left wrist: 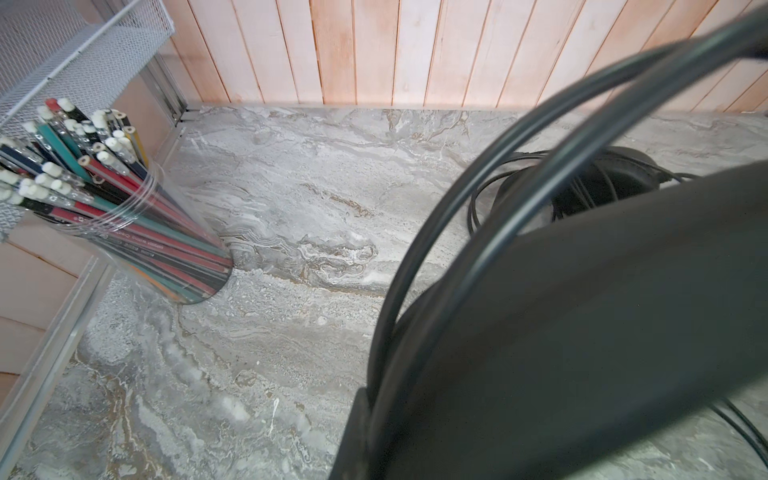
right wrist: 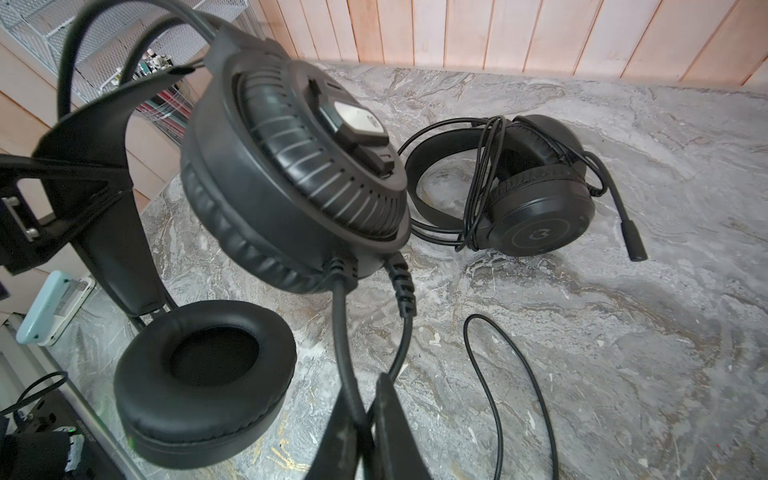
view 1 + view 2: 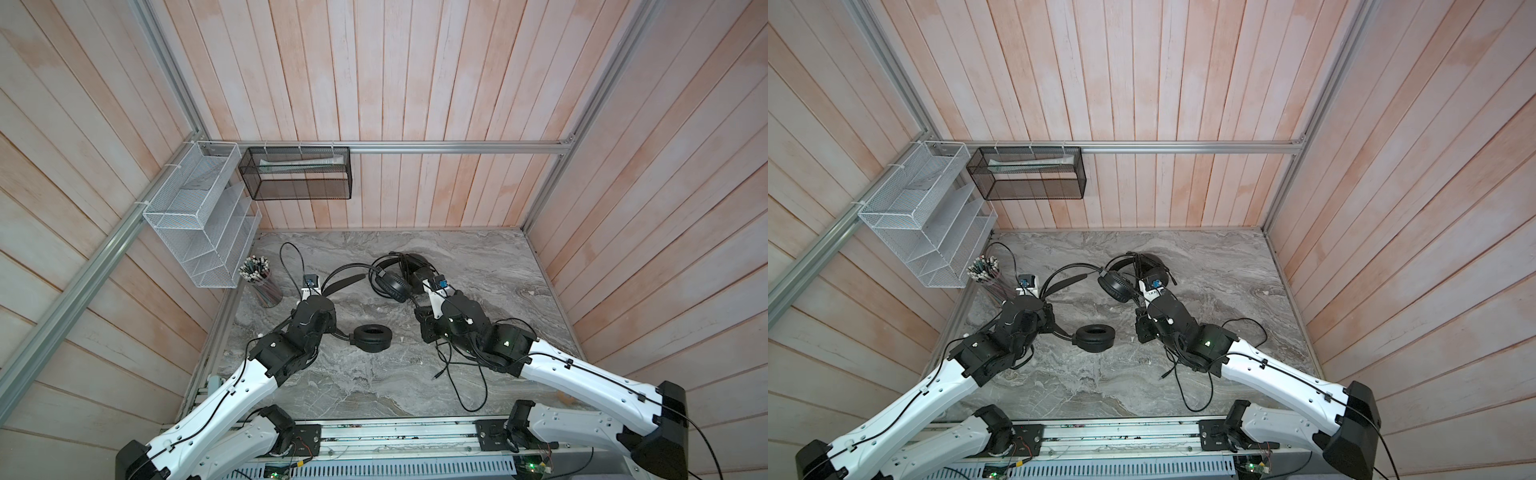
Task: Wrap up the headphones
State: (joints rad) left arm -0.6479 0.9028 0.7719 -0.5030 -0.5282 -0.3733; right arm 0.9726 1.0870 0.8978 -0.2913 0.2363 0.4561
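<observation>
Two black over-ear headsets are on a grey marble desk [image 3: 498,291] inside a wood-panelled booth. The first headset [image 3: 390,284] is held up between two robot arms near the middle of the desk. The left jaws are closed on its headband [image 1: 582,332]. The right jaws are slightly open around its cable [image 2: 343,332], just below the raised earcup. Its other earcup [image 3: 372,338] sits low in front of the left arm, pad facing up. The cable trails loose across the desk toward the front edge. The second headset [image 2: 536,195] lies behind, nearer the back wall, with its own cable wound around it. A clear cup of pencils [image 1: 124,232] stands at the back left, beside a white wire rack [image 3: 199,216].
</observation>
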